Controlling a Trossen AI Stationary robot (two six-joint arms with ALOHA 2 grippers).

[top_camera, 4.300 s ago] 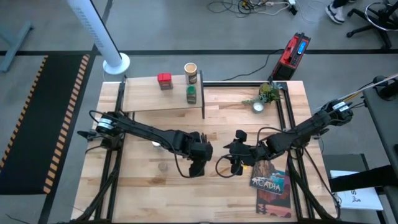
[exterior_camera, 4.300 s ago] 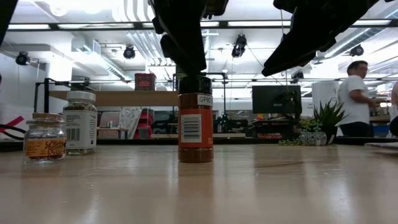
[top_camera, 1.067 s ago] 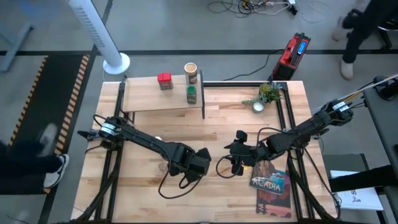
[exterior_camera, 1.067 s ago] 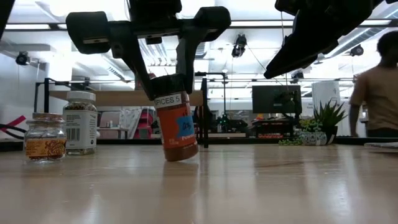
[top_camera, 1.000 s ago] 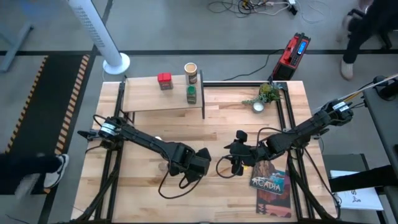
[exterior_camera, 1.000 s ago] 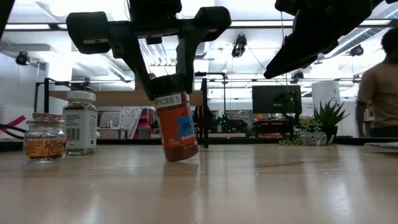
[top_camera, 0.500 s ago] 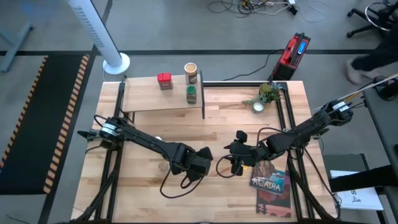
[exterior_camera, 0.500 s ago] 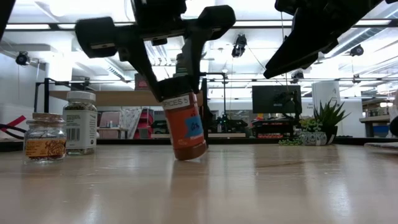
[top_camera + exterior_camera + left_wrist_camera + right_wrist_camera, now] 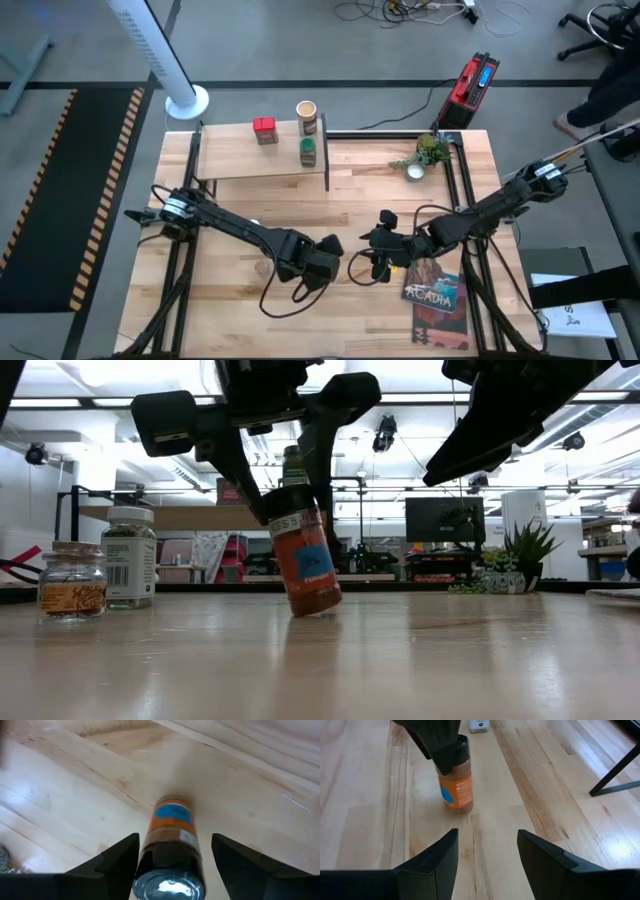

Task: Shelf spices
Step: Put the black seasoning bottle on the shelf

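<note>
Your left hand (image 9: 293, 500) was clamped on the dark cap of the brown jar (image 9: 307, 565), which hung tilted below it with its base just at the table (image 9: 420, 660). Your right hand (image 9: 485, 851) waited close beside the jar, fingers spread and empty.

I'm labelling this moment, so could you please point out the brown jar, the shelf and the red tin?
brown jar (image 9: 456, 790): right wrist view, on its orange label.
shelf (image 9: 230, 155): high view, on a bare part of its wood top.
red tin (image 9: 264, 127): high view, on its lid.
</note>
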